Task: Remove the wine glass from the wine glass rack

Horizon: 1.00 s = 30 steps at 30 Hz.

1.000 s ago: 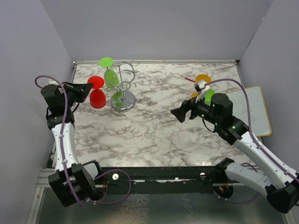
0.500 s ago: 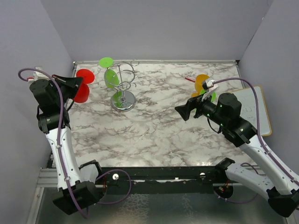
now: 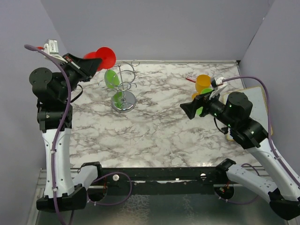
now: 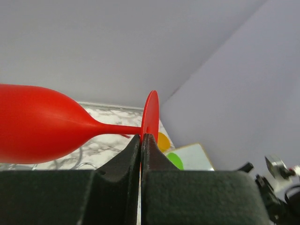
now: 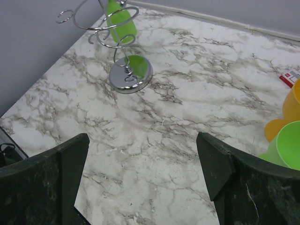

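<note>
Tool on the left (image 4: 141, 139) grips the red wine glass (image 4: 42, 124) by its stem. The right tool (image 5: 143, 143) is wide open.

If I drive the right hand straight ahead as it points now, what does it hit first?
Probably the marble table: the right hand tilts downward. The wine glass rack and its green glass stand farther off, left of that line, though depth is hard to judge.
</note>
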Available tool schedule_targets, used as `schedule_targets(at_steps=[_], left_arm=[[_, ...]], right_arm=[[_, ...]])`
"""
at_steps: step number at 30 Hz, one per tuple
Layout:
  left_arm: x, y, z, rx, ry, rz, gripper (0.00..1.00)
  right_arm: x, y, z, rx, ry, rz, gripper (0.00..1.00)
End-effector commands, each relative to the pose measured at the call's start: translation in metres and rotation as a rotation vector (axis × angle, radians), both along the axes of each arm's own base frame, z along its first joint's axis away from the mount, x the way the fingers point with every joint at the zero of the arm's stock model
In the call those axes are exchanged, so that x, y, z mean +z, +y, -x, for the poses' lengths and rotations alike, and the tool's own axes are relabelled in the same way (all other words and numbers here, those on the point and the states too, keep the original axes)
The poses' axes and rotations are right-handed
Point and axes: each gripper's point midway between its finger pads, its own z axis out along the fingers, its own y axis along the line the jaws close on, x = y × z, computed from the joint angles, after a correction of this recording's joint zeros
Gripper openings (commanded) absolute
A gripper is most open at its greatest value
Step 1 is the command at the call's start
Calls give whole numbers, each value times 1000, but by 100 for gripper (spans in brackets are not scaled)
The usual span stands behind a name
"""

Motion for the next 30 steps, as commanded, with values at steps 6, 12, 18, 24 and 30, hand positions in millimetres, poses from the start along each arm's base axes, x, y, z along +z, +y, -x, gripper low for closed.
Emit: schedule_targets(at_steps=[6, 12, 18, 24, 30], left_arm=[[36, -78, 57, -426, -299, -25, 0], [26, -116, 80, -567, -402, -98, 0], [-9, -163, 124, -723, -572, -205, 0], [-57, -188, 157, -889, -616, -276, 0], [-115, -209, 174, -1016, -569, -280, 0]], right_arm=[[41, 2, 36, 123, -97, -79, 100], [51, 9, 54, 209, -145, -158, 100], [33, 16, 56, 238, -76, -163, 100], [23, 3, 39, 103, -28, -147, 100], [-1, 1, 25, 30, 70, -114, 100]])
